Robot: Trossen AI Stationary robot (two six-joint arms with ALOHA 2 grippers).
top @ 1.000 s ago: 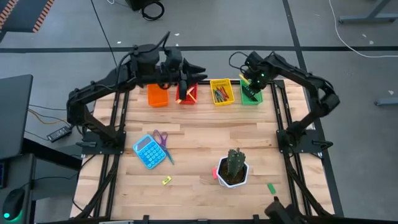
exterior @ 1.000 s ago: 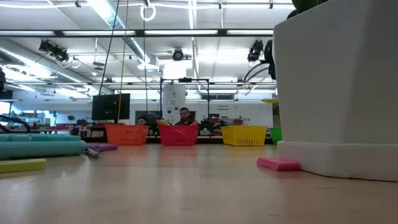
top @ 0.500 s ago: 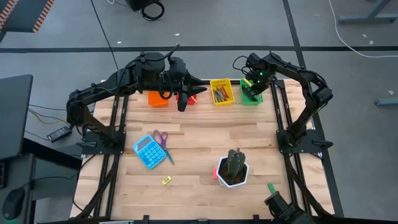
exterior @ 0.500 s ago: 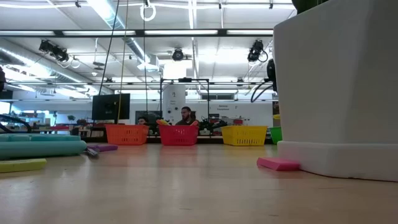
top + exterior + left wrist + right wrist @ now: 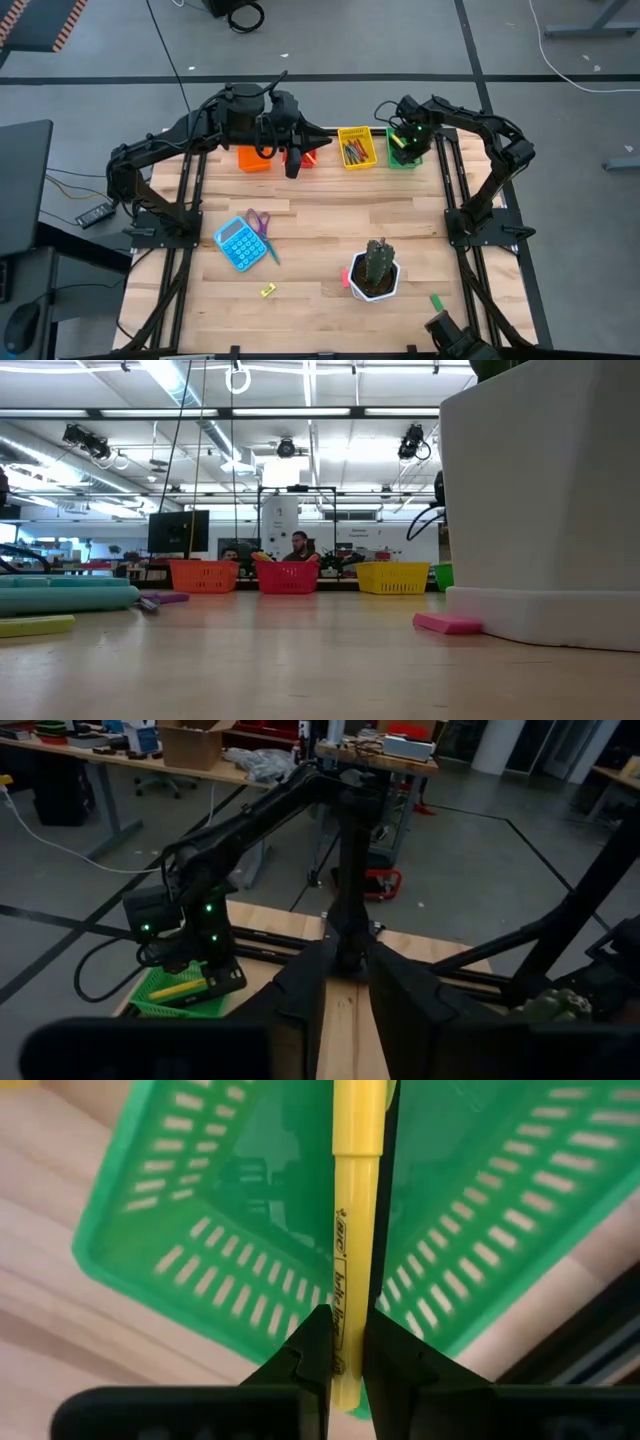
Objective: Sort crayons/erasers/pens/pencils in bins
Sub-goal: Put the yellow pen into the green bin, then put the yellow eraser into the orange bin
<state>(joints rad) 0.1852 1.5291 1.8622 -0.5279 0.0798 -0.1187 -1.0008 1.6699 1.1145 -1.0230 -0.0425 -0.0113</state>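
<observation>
**Right claw holding a yellow pen over the green bin**

The right gripper (image 5: 345, 1342) is shown closed narrowly on a yellow pen (image 5: 355, 1210), which is clamped between its two dark fingers and runs forward over the open green bin (image 5: 190, 1265). Beneath the bin, pale wooden table (image 5: 330, 225) boards are visible. In the high view the same gripper (image 5: 408, 135) is placed above the green bin (image 5: 403, 157) at the far edge of the table. Just beside it the yellow bin (image 5: 355, 147) is seen with coloured sticks inside, then the red bin (image 5: 303, 155) and the orange bin (image 5: 254, 158).

The left gripper (image 5: 322, 132) is held over the red bin; its fingers (image 5: 300, 1005) are seen a narrow gap apart, with nothing between them.

Well apart from both claws, on the near half of the table, a blue calculator (image 5: 237, 242), purple-handled scissors (image 5: 261, 228), a white cactus pot (image 5: 374, 277), a yellow-green eraser (image 5: 267, 291), a pink eraser (image 5: 447, 623) touching the pot's base, and a green eraser (image 5: 437, 301) are laid out. The low view is blocked on one side by the pot. A grey floor surrounds the table; an open workshop with ceiling lights, and a person (image 5: 297, 546) seated behind the bins, lies beyond.
</observation>
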